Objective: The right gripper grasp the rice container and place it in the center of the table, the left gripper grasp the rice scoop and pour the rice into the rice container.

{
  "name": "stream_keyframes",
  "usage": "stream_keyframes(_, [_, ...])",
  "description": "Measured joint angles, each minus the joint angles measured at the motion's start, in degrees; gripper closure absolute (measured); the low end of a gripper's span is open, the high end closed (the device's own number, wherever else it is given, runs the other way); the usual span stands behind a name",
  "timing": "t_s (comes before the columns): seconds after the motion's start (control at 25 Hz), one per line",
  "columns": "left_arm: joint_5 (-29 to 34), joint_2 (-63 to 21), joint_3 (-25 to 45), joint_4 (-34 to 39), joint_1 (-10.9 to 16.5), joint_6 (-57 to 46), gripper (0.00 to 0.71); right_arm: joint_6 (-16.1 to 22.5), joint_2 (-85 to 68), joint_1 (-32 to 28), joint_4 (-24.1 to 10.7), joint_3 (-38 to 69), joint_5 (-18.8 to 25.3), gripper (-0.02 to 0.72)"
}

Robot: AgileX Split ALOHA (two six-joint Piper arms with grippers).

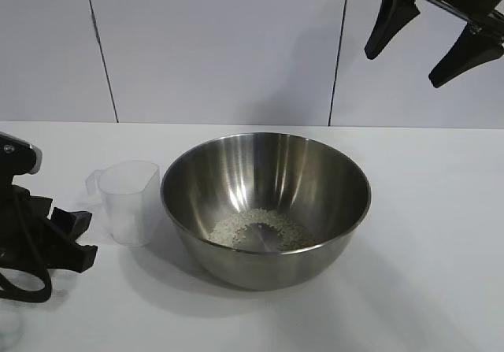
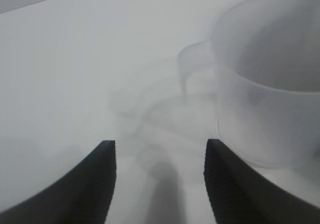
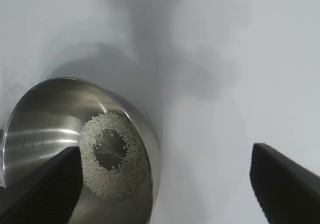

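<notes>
The steel rice container [image 1: 264, 198] stands in the middle of the white table [image 1: 441, 242], with a ring of rice [image 1: 260, 227] lying in its bottom. To its left the frosted plastic rice scoop [image 1: 130, 202] stands upright and looks empty. My left gripper [image 1: 83, 238] is low at the table's left, open, a little short of the scoop and touching nothing. In the left wrist view the left gripper [image 2: 159, 149] has only bare table in its gap, with the scoop [image 2: 270, 98] off to one side. My right gripper [image 1: 403, 67] hangs open, high at the back right. Beneath the right gripper [image 3: 165, 164] lies bare table, with the rice container [image 3: 45, 129] and the rice [image 3: 115, 159] off to the left.
White wall panels stand behind the table. Bare tabletop stretches to the right of the bowl and along the front edge. The left arm's black body and cable [image 1: 24, 281] fill the lower left corner.
</notes>
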Motion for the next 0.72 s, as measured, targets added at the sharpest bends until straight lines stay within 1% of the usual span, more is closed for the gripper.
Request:
stream_keyframes(0.16, [-0.1, -4.2, 1.1, 0.0, 0.0, 0.0, 0.315, 0.0, 0.0, 0.0, 0.0, 0.0, -0.1, 0.073])
stream_keyframes(0.28, [-0.1, -6.2, 1.8, 0.1, 0.0, -0.2, 0.295, 0.0, 0.0, 0.0, 0.0, 0.0, -0.1, 0.073])
stream_keyframes(0.36, [-0.1, -7.7, 1.9, 0.1, 0.0, -1.0, 0.265, 0.0, 0.0, 0.0, 0.0, 0.0, -0.1, 0.073])
stream_keyframes(0.56, [-0.1, -12.0, 1.9, 0.2, 0.0, -5.1, 0.156, 0.0, 0.0, 0.0, -0.1, 0.0, -0.1, 0.073])
stream_keyframes(0.72, [0.0, -13.9, 2.2, 0.2, 0.0, -6.2, 0.133, 0.0, 0.0, 0.0, -0.1, 0.0, -0.1, 0.073])
